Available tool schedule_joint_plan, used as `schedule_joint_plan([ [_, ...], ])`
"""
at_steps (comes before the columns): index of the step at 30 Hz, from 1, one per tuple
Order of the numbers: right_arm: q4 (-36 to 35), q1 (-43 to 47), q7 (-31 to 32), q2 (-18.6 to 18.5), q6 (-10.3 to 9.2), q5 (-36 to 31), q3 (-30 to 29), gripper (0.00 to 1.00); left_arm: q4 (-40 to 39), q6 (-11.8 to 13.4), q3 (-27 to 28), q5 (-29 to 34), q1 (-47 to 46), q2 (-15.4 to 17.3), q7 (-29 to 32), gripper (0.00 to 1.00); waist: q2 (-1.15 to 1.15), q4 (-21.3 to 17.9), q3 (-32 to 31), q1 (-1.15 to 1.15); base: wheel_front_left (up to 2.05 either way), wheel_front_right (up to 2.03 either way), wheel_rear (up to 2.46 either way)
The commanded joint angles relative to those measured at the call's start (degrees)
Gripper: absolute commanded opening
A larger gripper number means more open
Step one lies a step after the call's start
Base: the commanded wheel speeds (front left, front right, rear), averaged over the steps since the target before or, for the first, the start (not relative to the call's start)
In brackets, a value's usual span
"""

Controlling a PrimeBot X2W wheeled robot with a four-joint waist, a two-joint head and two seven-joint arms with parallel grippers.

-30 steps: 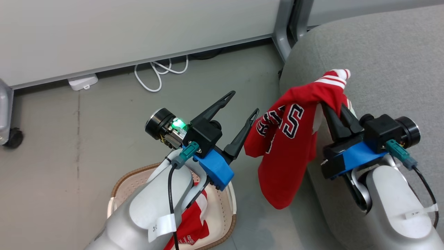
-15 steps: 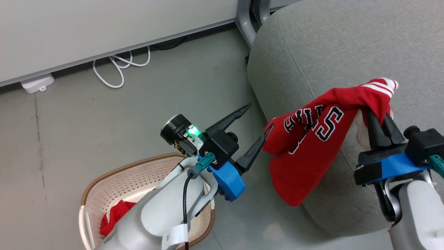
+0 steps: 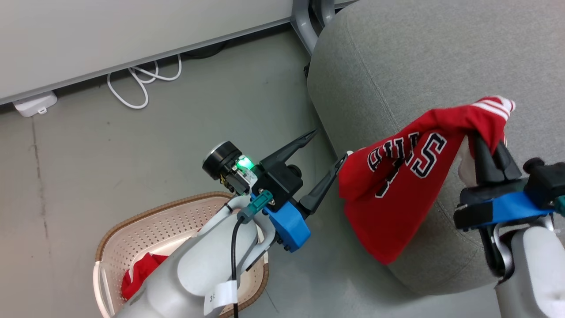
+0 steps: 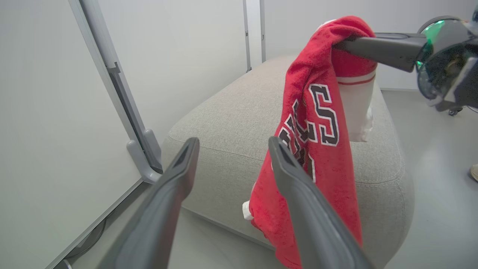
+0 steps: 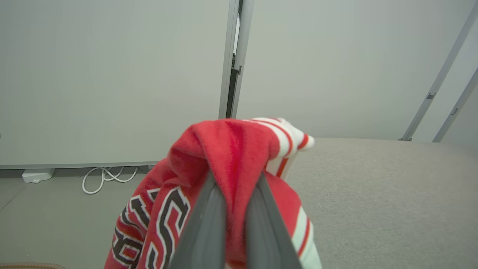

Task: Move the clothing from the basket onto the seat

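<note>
Red clothing (image 3: 397,190) hangs from the clamped right hand (image 3: 489,145) above the seat (image 3: 397,66).

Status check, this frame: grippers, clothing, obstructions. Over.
Right gripper shut on red lettered fabric garment, hanging at edge of grey upholstered seat. Left gripper open, empty. More red clothing in cream perforated plastic basket. Nothing seen blocking.
</note>
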Motion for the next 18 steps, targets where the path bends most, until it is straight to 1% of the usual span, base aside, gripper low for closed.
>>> schedule_joint_plan([
  [1, -1.0, -2.3, -0.3, 0.0, 0.01, 0.5, -0.6, 0.00, -0.2, -0.2, 0.3, 0.4, -1.4, 0.5, -0.2, 1.00, 0.00, 0.3, 1.2, 0.00, 0.00, 0.00, 0.00],
  [6, -2.8, -10.0, -0.2, -1.9, 0.01, 1.5, -4.0, 0.00, -0.5, -0.2, 0.4, 1.3, -3.7, 1.0, -0.2, 1.00, 0.00, 0.8, 5.5, 0.00, 0.00, 0.00, 0.00],
  [10, -4.3, -18.4, -0.2, -5.3, 0.01, 1.8, -8.6, 0.00, -0.7, -0.3, 0.1, 2.1, -6.3, 1.6, -0.1, 1.00, 0.00, 1.5, 10.1, 0.00, 0.00, 0.00, 0.00],
  [14, -4.5, -26.6, -0.2, -10.7, 0.01, 1.9, -15.4, 0.00, -1.2, -0.3, -0.3, 3.1, -9.2, 2.2, 0.1, 1.00, 0.00, 2.4, 15.0, 0.00, 0.00, 0.00, 0.00],
  [18, -2.5, -33.2, -0.2, -17.7, 0.01, 2.1, -21.1, 0.00, -1.7, -0.3, -0.4, 3.7, -11.9, 3.0, 0.4, 1.00, 0.00, 3.2, 18.9, 0.00, 0.00, 0.00, 0.00],
])
